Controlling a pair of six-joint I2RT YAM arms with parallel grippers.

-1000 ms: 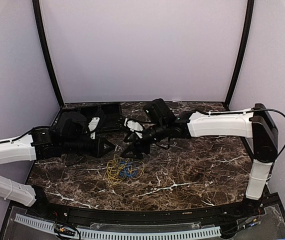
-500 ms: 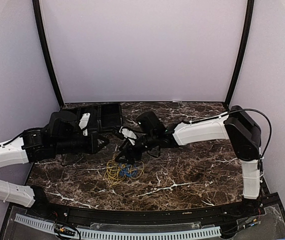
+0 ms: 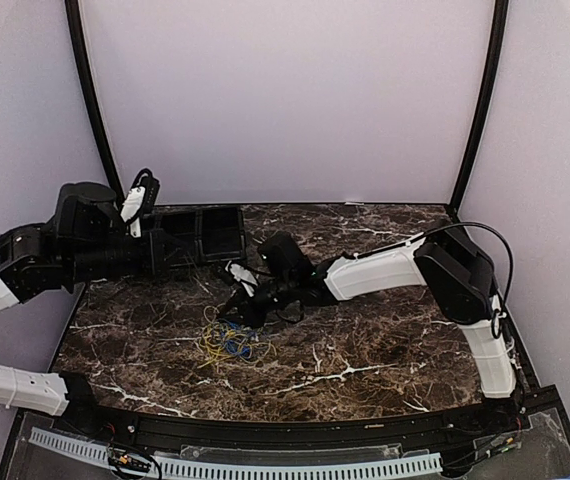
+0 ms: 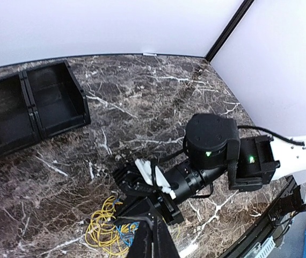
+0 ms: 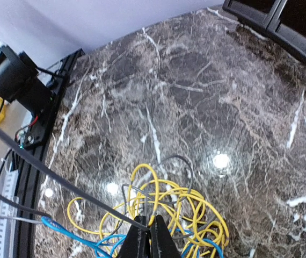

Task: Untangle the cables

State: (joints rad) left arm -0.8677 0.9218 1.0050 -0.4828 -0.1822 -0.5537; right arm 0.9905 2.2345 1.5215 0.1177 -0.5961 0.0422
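Just now the grip on the cables changes. The cables (image 3: 230, 342) are a loose heap of yellow cable (image 5: 169, 201) loops with the blue cable (image 5: 72, 232) threaded through them. They lie on the marble table (image 3: 395, 340), in front of the black bins (image 3: 215, 232) on the robot's side. Compared with a second ago, the heap sits more squarely in front of the bins.

The right gripper (image 5: 150, 231) hung over the heap with its jaws wide a second ago. Now its tips are pressed together at the edge of the heap that faces the bins. They pinch the spot where yellow loops and a thin grey strand (image 5: 62, 180) meet. That strand runs taut from the tips and out of the wrist view.

The left gripper (image 4: 153, 242) was low beside the heap. It has lifted away and now hangs high over the bins' left end, fingers tight together. Whether a cord is caught between them cannot be told.

This looks like the start of a pull, with the heap held at one point. Yellow and blue are still interlaced, so the untangling has barely begun.
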